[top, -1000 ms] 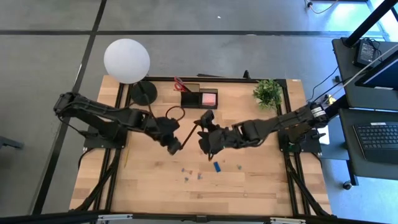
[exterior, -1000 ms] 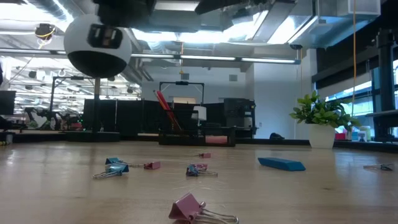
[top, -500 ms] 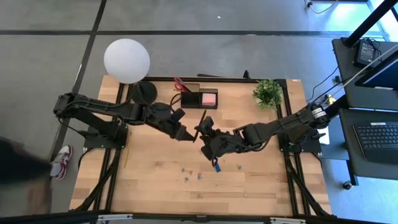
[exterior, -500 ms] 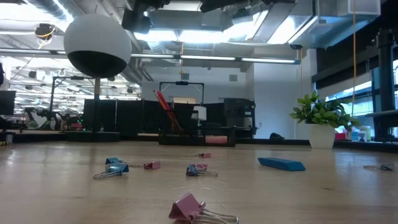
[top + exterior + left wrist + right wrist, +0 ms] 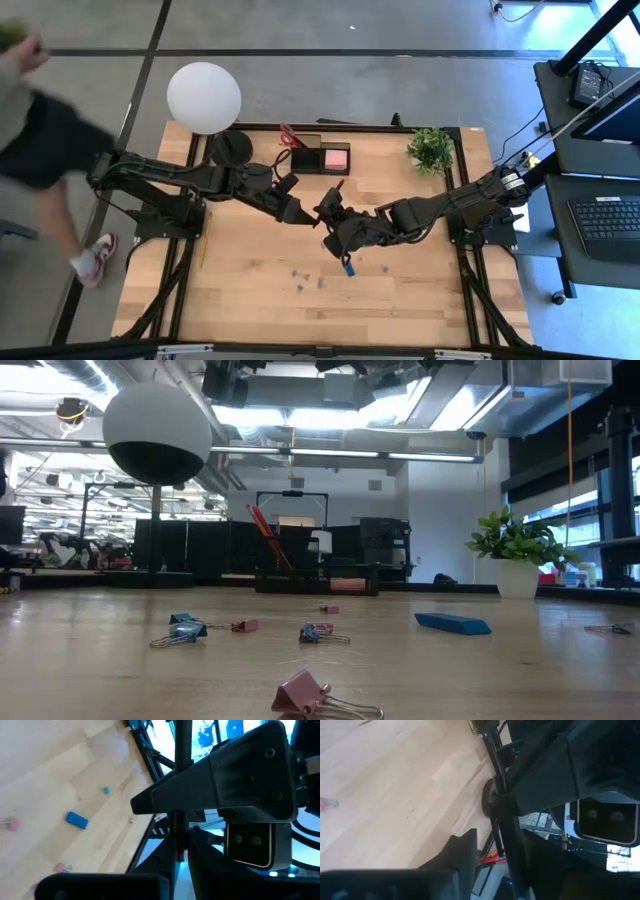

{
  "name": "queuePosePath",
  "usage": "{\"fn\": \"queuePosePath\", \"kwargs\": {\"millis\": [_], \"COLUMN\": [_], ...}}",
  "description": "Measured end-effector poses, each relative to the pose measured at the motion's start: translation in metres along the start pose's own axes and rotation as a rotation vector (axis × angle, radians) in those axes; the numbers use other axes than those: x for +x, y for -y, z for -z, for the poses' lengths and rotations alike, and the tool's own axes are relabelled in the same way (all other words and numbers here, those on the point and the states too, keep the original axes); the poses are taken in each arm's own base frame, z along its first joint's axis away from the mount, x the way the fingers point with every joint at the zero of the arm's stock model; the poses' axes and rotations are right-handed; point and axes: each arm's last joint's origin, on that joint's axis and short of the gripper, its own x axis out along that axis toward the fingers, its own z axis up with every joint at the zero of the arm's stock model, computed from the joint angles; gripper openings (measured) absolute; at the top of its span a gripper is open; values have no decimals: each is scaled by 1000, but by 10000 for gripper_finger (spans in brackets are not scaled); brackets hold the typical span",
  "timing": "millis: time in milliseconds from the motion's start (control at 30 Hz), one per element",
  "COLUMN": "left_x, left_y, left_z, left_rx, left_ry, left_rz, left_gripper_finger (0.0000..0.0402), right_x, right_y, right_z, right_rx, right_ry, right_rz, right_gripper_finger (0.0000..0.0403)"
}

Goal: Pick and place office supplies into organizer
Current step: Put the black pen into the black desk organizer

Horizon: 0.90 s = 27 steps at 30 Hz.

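Table (image 5: 250, 300): light wood, seen from above, with both arms meeting near its centre.
Organizer (image 5: 312, 158): placed at twelve o'clock from the table's centre; a pink sticky-note pad (image 5: 336, 157) is seen inside, red-handled scissors (image 5: 290, 135) at its eleven o'clock corner.
Left gripper (image 5: 303, 214): clamped narrowly, it seems, on a black pen (image 5: 338, 188), which is held off the table.
Right gripper (image 5: 328, 214): brought against the same pen from three o'clock; it is partly open; whether it is opening, closing or still cannot be told.
Blue block (image 5: 348, 267): laid flat at five o'clock from the grippers.
Clips (image 5: 300, 283): scattered at six o'clock.
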Motion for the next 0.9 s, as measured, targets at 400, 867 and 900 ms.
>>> {"fn": "queuePosePath", "kwargs": {"millis": [400,867,900], "left_x": [0,-2,-2], "left_y": [1,1,1], "left_z": [-1,-6,-6], "left_rx": [-63,-23,-23], "left_ry": [12,27,28], "left_rz": [13,19,19], "left_gripper_finger": [33,33,33], "right_x": [0,0,0], "right_y": [1,1,1], "right_z": [0,1,1], "right_rx": [-27,-25,-25], "right_ry": [5,-61,-62], "right_rz": [5,50,51], "right_gripper_finger": [56,48,48]}}
